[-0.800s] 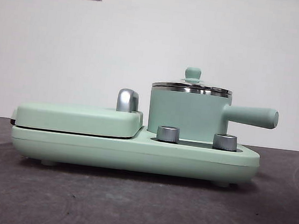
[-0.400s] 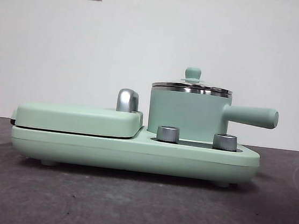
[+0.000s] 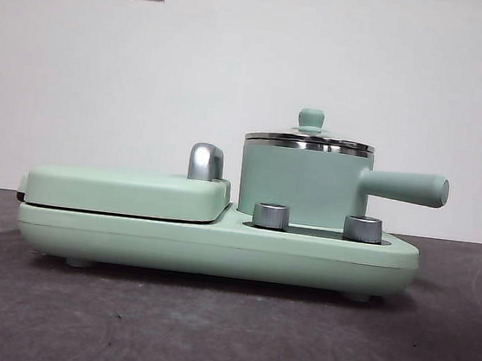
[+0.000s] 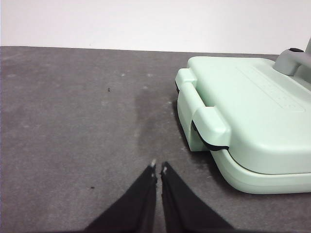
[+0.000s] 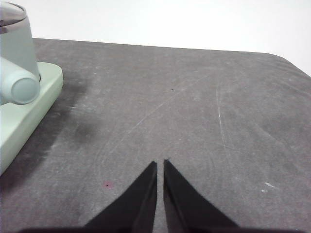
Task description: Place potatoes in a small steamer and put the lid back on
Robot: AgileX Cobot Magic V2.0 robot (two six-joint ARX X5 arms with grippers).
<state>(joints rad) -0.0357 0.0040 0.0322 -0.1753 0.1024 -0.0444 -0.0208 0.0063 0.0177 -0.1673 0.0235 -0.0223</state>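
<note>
The small steamer (image 3: 303,186), a mint-green pot with a steel rim and a straight side handle (image 3: 406,187), stands on the right part of the green cooker base (image 3: 216,247). The lid (image 3: 309,139), with its green knob, sits on the pot. No potato shows in any view. My left gripper (image 4: 159,168) is shut and empty over the grey table, beside the griddle end of the cooker. My right gripper (image 5: 160,164) is shut and empty over the table, beside the pot's handle end (image 5: 19,90). Neither arm shows in the front view.
The flat mint-green griddle cover (image 3: 126,192) with a chrome handle (image 3: 206,162) lies on the cooker's left part; it also shows in the left wrist view (image 4: 252,116). Two steel knobs (image 3: 271,216) sit on the base front. A white wall stands behind.
</note>
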